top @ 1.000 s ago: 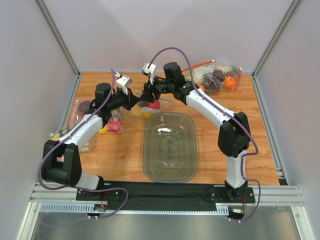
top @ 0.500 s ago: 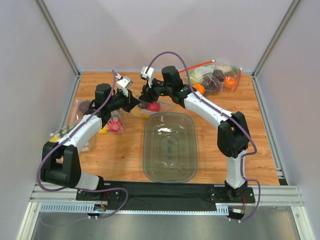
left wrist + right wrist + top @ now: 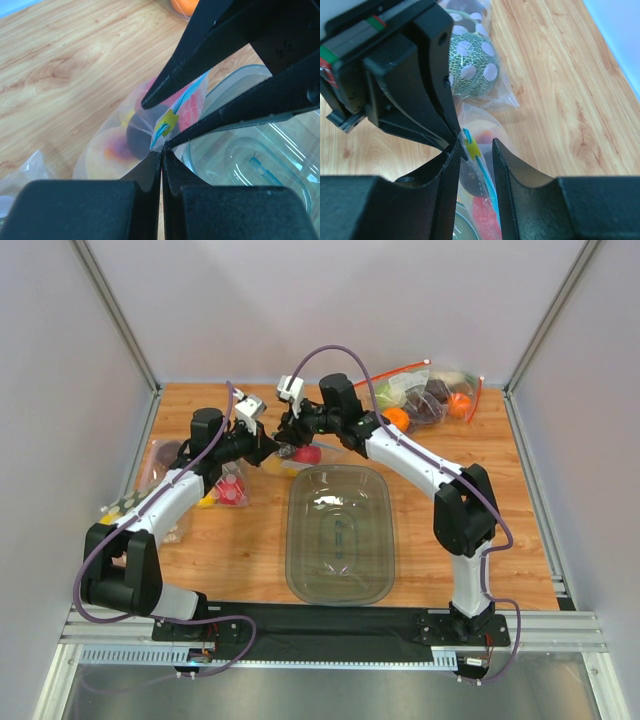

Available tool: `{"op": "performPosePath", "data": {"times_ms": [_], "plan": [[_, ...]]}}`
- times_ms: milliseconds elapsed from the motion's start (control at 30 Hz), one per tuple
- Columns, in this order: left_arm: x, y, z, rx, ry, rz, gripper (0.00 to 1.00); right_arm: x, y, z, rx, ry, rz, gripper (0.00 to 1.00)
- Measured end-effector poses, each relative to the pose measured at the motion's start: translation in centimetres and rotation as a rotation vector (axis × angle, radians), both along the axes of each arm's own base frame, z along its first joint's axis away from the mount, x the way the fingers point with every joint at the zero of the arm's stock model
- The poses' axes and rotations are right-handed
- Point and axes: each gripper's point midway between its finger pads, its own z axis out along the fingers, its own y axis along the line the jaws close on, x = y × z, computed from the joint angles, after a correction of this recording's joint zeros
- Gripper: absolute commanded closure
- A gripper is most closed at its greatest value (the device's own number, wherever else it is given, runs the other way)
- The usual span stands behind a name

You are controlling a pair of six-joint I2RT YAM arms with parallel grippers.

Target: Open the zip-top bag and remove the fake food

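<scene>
The zip-top bag (image 3: 302, 454) hangs between my two grippers just behind the clear tub. My left gripper (image 3: 161, 150) is shut on the bag's corner, at the end of the light-blue zip strip (image 3: 187, 97). My right gripper (image 3: 475, 145) stands open, one finger on each side of the strip's yellow slider (image 3: 472, 149); a gap shows beside the slider. The fake food is inside the bag: a red apple (image 3: 487, 220), a dark plum (image 3: 140, 140) and an orange-yellow peach (image 3: 107, 150) show through the plastic.
A clear plastic tub (image 3: 340, 535) sits at the table's middle, right below the bag. A larger bag with red zip strips (image 3: 425, 395) lies at the back right, with an orange (image 3: 397, 418) inside it. More bagged fruit (image 3: 165, 465) lies at the left.
My right gripper has moved left to the bag's corner and narrowed its jaws around the yellow slider. My left gripper has kept its hold on the bag.
</scene>
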Motion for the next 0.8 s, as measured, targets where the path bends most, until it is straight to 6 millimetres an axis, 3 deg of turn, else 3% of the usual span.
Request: {"op": "performPosePath", "data": {"times_ms": [100, 333, 533, 567, 667, 800], "plan": [[-0.12, -0.01, -0.11, 0.001, 0.007, -0.003, 1.00, -0.46, 0.40, -0.02, -0.003, -0.005, 0.014, 0.70], [-0.18, 0.02, -0.18, 0.001, 0.012, -0.004, 1.00, -0.88, 0.61, 0.00, -0.016, -0.013, 0.030, 0.95], [-0.17, 0.03, -0.16, 0.001, 0.012, -0.003, 1.00, -0.92, 0.42, -0.10, -0.035, -0.018, 0.032, 1.00], [-0.19, 0.04, -0.20, 0.002, 0.014, -0.003, 0.91, -0.92, 0.40, -0.13, -0.037, -0.019, 0.033, 1.00], [-0.19, 0.05, -0.22, 0.004, 0.013, -0.004, 0.78, -0.91, 0.38, -0.17, -0.039, -0.024, 0.035, 1.00], [-0.27, -0.08, -0.10, -0.001, 0.010, -0.013, 0.73, -0.93, 0.38, -0.14, -0.040, -0.024, 0.036, 1.00]]}}
